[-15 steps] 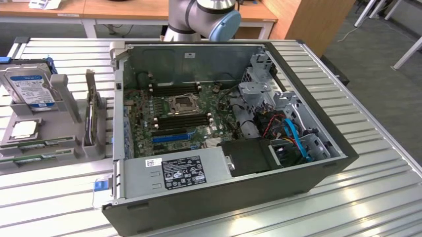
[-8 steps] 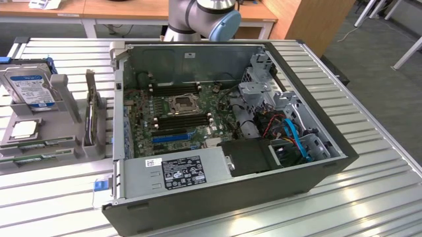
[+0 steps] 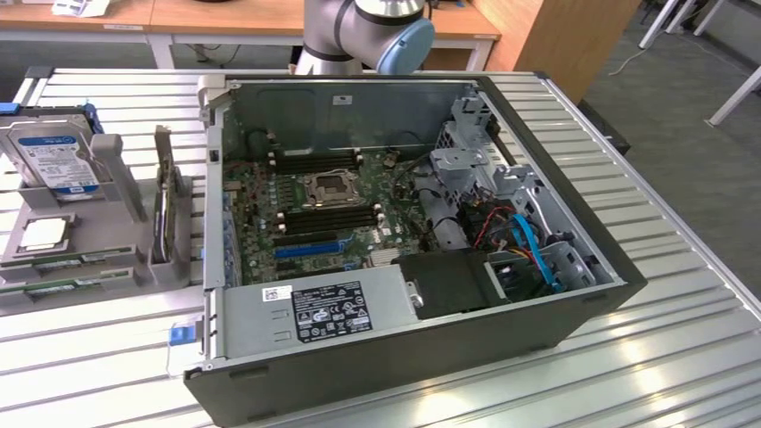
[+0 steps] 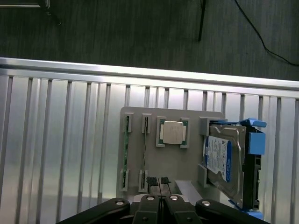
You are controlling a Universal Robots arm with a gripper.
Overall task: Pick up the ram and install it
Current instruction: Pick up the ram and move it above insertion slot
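Two rams stand on edge in a grey holder (image 4: pixel 154 163): one green stick (image 4: pixel 125 154) and a thinner-looking one (image 4: pixel 144 151) beside it. My gripper (image 4: pixel 158 181) hovers well above the holder, near the end of the second stick, shut with nothing between its fingertips (image 4: pixel 152 181). In the exterior view the same green rams (image 3: pixel 66 261) lie along the front of the holder, at the view's left. The open computer case (image 3: pixel 571 330) shows the motherboard with black memory slots (image 3: pixel 327 217) on both sides of the CPU socket (image 3: pixel 327 187).
The holder also carries a CPU chip (image 4: pixel 172 133) and a hard drive (image 4: pixel 223 161) in a blue bracket. A dark expansion card (image 3: pixel 167 209) stands in the holder, at its end next to the case. The arm's base (image 3: pixel 356 27) rises behind the case. A ribbed metal table (image 4: pixel 56 154) lies underneath.
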